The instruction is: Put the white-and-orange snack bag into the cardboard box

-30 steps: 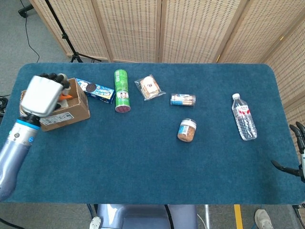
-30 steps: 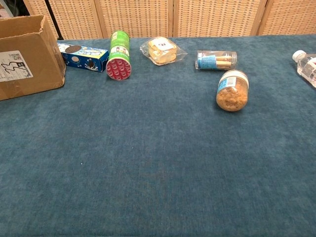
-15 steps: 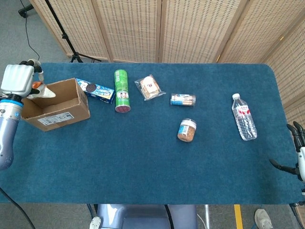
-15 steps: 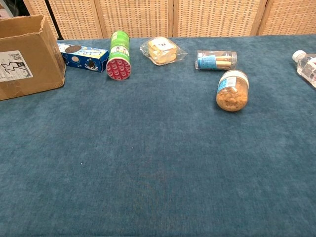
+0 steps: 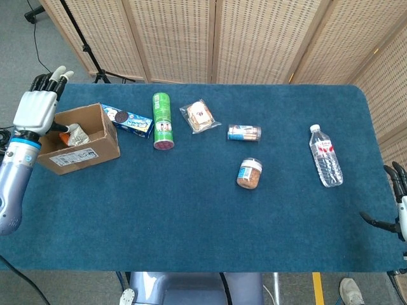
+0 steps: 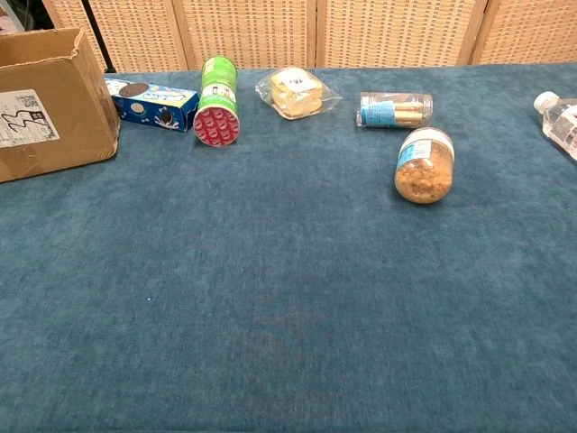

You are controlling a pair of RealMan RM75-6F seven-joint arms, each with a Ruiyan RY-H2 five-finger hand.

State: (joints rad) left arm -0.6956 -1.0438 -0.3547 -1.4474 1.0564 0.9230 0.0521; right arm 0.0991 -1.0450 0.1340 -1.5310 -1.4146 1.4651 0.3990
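The cardboard box [image 5: 95, 149] stands open at the table's far left; the chest view shows only its side wall [image 6: 50, 108]. Inside it lies the white-and-orange snack bag [image 5: 75, 134], partly hidden by the box wall. My left hand [image 5: 37, 109] hovers over the box's left edge with fingers straight and apart, holding nothing. My right hand [image 5: 399, 203] shows at the right edge of the head view, off the table, fingers spread and empty.
Beside the box lie a blue cookie box [image 5: 127, 120], a green can [image 5: 162, 121] and a clear-wrapped pastry [image 5: 200, 116]. Further right are a small tube [image 5: 244, 133], a jar [image 5: 250, 173] and a water bottle [image 5: 325, 163].
My left hand let go of the snack bag, which now lies in the box. The hand swung out to the left, then came back to the box's left edge with fingers spread.
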